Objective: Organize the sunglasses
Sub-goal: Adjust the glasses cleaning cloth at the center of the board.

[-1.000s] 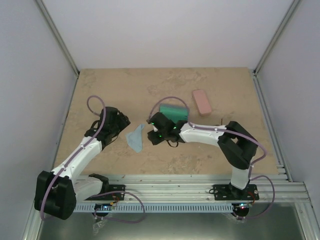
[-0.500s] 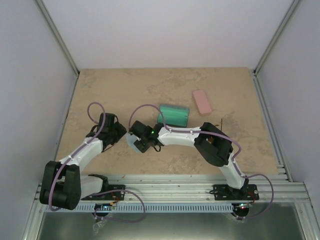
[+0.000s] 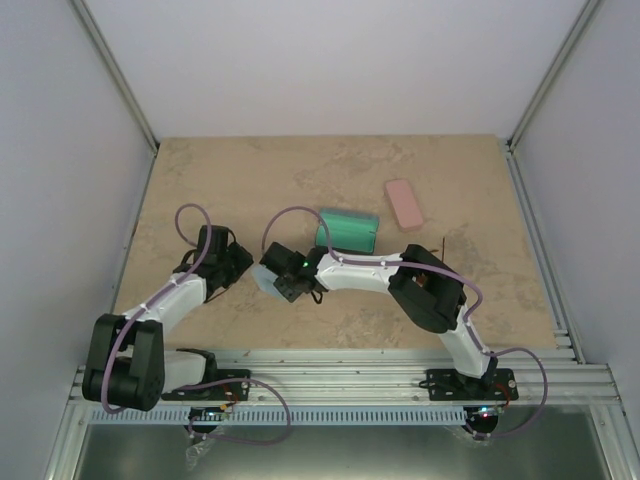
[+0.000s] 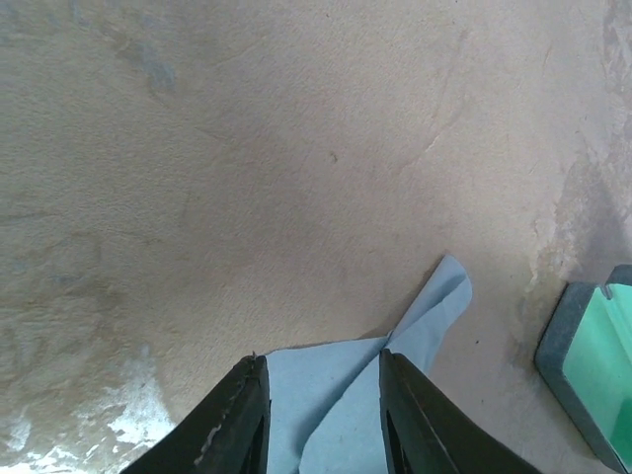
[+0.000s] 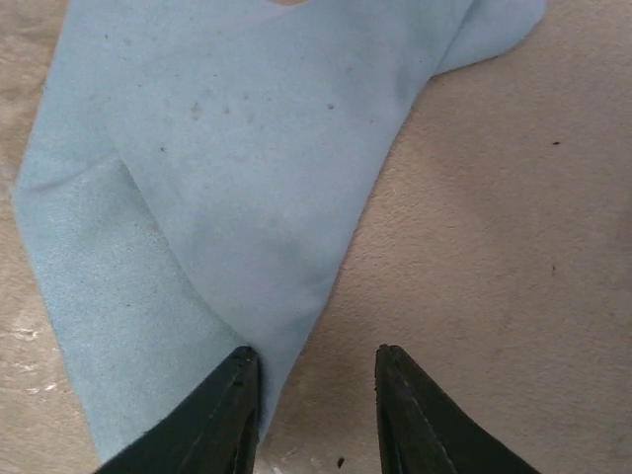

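Fingers (image 4: 237, 420) of the left gripper (image 4: 321, 357) stand apart and hold nothing; the light blue cloth (image 4: 425, 316) lies flat between them. The right gripper (image 5: 316, 351) is spread too, with one tip on the cloth's edge. No sunglasses show by the cloth. A thin dark thing (image 3: 440, 243) lies well to the right of the cloth, too small to tell. If that is a pair, the right arm is nearer.

No text or number is legible; the pink case (image 3: 404, 203) looks unmarked.
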Motion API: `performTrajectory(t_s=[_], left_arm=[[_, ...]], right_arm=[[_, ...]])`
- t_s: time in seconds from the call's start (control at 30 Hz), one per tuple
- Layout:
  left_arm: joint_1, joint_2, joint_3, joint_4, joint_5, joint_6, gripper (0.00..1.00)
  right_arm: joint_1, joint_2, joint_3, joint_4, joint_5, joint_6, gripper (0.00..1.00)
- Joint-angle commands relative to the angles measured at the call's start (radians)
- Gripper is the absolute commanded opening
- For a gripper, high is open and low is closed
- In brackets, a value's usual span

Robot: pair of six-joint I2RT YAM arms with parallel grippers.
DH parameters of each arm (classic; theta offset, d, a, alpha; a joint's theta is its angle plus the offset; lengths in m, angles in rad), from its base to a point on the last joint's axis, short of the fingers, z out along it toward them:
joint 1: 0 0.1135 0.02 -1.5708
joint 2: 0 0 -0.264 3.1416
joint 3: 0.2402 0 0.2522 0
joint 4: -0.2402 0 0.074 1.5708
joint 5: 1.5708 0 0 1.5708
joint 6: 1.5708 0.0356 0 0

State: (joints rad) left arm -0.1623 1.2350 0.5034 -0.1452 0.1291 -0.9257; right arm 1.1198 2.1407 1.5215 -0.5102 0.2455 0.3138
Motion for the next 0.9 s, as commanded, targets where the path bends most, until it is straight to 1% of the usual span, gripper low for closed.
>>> performTrajectory(t_s=[0.0, 0.07, 0.2, 0.23, 0.33, 0.4, 0.53, 0.63, 0.77, 0.87], left_arm=[[0.007, -0.030, -0.024, 0.014, -0.042, -0.030, 0.33], [0.007, -0.047, -0.037, 0.024, -0.048, -0.044, 0.33], [0.007, -0.066, -0.055, 0.029, -0.047, -0.056, 0.32], [0.007, -0.067, -0.057, 0.028, -0.045, -0.057, 0.32], [0.007, -0.077, -0.070, 0.007, -0.053, -0.084, 0.30], [0.007, -0.091, -0.096, 0.034, -0.027, -0.106, 0.28], [0.007, -0.105, -0.152, 0.135, 0.068, -0.129, 0.27], [0.007, -0.093, -0.173, 0.219, 0.168, -0.130, 0.26], [0.005, -0.057, -0.215, 0.346, 0.307, -0.157, 0.24], [-0.022, -0.033, -0.228, 0.410, 0.356, -0.160, 0.24]], right_arm=[[0.004, -0.020, -0.026, 0.034, 0.018, 0.031, 0.30], [-0.001, -0.022, -0.033, 0.055, -0.033, 0.026, 0.22], [-0.031, -0.027, -0.051, 0.081, -0.134, 0.052, 0.02], [-0.040, -0.035, -0.062, 0.090, -0.150, 0.059, 0.01], [-0.061, -0.081, -0.110, 0.114, -0.193, 0.084, 0.00], [-0.074, -0.126, -0.159, 0.136, -0.232, 0.099, 0.01], [-0.084, -0.201, -0.258, 0.162, -0.313, 0.123, 0.01], [-0.085, -0.242, -0.330, 0.176, -0.349, 0.139, 0.01], [-0.087, -0.292, -0.425, 0.181, -0.357, 0.164, 0.01], [-0.087, -0.327, -0.478, 0.174, -0.348, 0.178, 0.01]])
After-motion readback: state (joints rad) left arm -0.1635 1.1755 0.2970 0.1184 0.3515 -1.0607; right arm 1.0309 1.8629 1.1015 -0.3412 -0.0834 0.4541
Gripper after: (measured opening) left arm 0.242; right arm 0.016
